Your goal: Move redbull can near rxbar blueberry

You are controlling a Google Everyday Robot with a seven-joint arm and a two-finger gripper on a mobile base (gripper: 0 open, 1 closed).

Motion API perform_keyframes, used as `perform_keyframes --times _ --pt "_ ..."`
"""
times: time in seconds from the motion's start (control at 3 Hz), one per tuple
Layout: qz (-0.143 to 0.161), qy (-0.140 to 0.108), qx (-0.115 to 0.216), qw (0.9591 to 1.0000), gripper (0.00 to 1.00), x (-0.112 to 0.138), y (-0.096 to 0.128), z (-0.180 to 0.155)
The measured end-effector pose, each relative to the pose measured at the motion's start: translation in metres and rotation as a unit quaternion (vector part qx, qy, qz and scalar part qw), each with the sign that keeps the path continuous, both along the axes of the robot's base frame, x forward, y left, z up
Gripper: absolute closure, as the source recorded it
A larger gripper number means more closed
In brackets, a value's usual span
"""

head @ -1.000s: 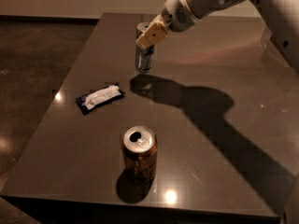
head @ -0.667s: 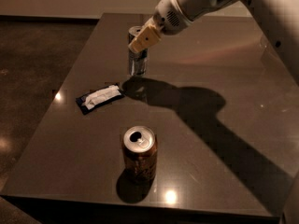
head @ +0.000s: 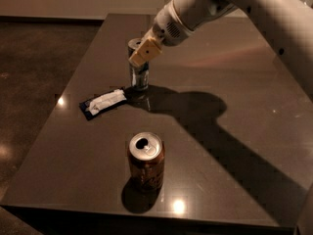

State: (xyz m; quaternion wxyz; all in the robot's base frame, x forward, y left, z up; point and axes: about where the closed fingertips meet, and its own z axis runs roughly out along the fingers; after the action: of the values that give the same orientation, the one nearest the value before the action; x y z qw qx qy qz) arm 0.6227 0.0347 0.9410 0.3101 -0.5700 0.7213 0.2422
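The redbull can (head: 139, 76), slim and silver with blue panels, stands upright at the table's middle left, at or just above the surface. My gripper (head: 139, 54) reaches in from the upper right and is opening around the can's upper part; one tan finger (head: 145, 51) covers the can's top front. The rxbar blueberry (head: 103, 103), a flat dark-blue bar with a white patch, lies just left of and slightly nearer than the can, a short gap from it.
A wider orange-brown can (head: 145, 161) with an open top stands upright near the front of the dark table (head: 234, 131). The arm's shadow falls across the table's middle. The table's left edge runs close to the bar.
My gripper has carried the redbull can left and toward the front, closer to the rxbar. The bar and the orange-brown can have not moved.
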Motion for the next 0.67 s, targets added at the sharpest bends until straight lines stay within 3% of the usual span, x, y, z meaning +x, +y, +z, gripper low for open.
perform_keyframes --times 0.33,0.67 --pt "0.012 0.000 -0.006 0.9999 0.48 -0.0042 0.0029 -0.0067" --pt "0.017 -0.001 -0.010 0.9998 0.25 -0.0057 0.0033 -0.0111"
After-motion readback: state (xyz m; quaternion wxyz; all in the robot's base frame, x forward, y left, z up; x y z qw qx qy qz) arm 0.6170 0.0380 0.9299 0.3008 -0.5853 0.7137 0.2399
